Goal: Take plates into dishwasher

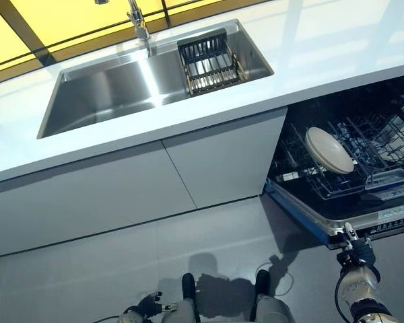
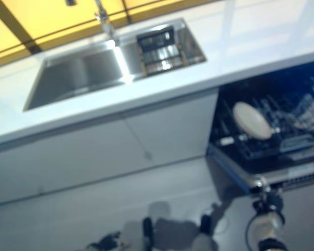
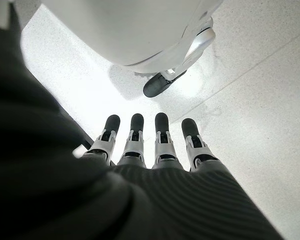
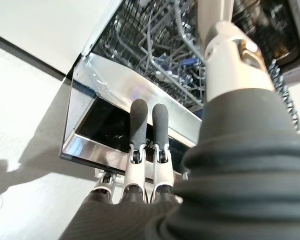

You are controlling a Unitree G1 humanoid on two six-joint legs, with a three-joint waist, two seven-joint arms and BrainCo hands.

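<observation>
Fingers point(image 4: 140, 130) of the right hand point(image 1: 355, 252) are extending straight and close together, holding nothing, and are pointing at the front edge of the lowered dishwasher door point(image 4: 125, 95); whether the tips are touching that edge cannot be told. Fingers point(image 3: 160, 132) of the left hand point(image 1: 145, 308) are likewise lying straight in a row, slightly apart, empty, and are hanging low over the floor point(image 1: 108, 269).

One plate point(image 1: 328, 149) is showing. It is round, pale cream and plain, and it is standing tilted on edge among the tines of the lower rack point(image 1: 337, 182) inside the open dishwasher point(image 1: 363, 134), well apart from both hands. Dark wire racks are filling the rest of the cavity, and their further contents are hard to make out; the right side of the machine is cut off by the frame edge.

Beyond, one white counter point(image 1: 303, 60) is carrying one steel sink point(image 1: 121, 87), with one slotted drainer basket point(image 1: 209, 64) sitting in its right end and one faucet point(image 1: 138, 23) rising behind it.
</observation>
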